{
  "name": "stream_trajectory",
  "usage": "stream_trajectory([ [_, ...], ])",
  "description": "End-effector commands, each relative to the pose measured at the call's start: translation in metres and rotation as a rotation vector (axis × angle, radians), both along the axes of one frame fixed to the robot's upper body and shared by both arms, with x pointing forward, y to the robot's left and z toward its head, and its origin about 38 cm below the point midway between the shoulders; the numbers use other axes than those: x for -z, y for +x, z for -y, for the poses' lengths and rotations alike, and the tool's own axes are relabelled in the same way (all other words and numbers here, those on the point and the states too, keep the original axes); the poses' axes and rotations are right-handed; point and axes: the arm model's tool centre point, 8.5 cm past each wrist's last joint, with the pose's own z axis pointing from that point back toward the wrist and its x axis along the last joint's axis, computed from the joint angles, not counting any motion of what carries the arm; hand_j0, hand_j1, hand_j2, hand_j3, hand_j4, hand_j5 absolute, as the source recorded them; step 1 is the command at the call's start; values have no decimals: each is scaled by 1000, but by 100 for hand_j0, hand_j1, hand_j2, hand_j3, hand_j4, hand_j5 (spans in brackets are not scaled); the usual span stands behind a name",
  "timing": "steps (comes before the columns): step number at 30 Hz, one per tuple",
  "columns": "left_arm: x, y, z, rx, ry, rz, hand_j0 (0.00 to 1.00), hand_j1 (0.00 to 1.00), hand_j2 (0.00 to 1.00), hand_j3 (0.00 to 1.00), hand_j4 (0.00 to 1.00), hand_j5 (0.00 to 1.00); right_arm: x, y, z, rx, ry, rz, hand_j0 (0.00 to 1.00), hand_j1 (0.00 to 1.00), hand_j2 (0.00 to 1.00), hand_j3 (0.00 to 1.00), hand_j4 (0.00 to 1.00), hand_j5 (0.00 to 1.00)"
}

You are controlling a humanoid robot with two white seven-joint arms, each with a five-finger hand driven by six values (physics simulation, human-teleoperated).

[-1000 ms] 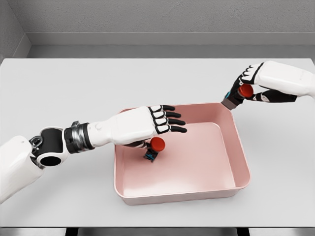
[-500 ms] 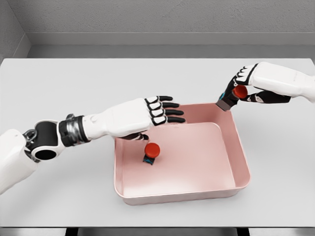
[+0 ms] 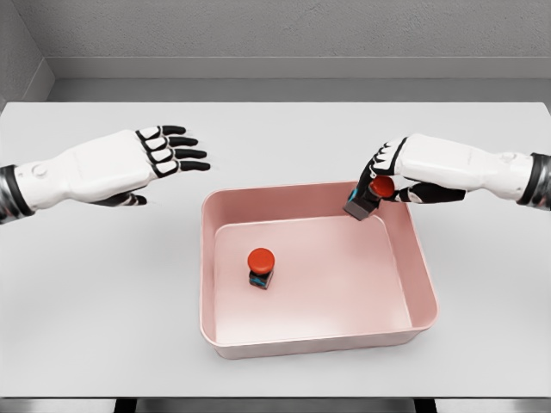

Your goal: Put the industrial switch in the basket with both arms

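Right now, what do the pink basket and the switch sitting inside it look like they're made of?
The basket looks like moulded plastic: one smooth pink piece with rounded corners, a thin rim and a soft matte sheen. The switch inside it seems to be plastic too, with a glossy red round cap on a small dark body; the body is too small to judge further. Being a simulator render, both are guesses from looks.

A wide white table (image 3: 95, 284) fills most of the frame, its top smooth and evenly lit, with only soft shadows. Its far edge runs straight across the upper part of the frame. Behind it rises a grey, rough-textured wall (image 3: 284, 30), with a paler ledge (image 3: 284, 69) along its foot. At the upper left a side wall (image 3: 15, 52) meets it in a corner. Along the bottom edge, dark floor (image 3: 275, 406) shows beneath the table's near edge.
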Motion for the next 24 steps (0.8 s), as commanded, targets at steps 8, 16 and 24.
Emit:
stream_trajectory([
  [8, 0, 0, -7, -15, 12, -2, 100, 100, 100, 100, 100, 100, -14, 5, -21, -53, 11, 30, 100, 100, 100, 100, 100, 100],
  [16, 1, 2, -10, -25, 15, -5, 100, 100, 100, 100, 100, 100, -39, 13, -19, -44, 19, 94, 100, 100, 100, 100, 100, 100],
  [24, 1, 1, -10, -24, 15, -4, 100, 100, 100, 100, 100, 100, -52, 9, 38, 77, -82, 102, 100, 100, 100, 100, 100, 100],
])
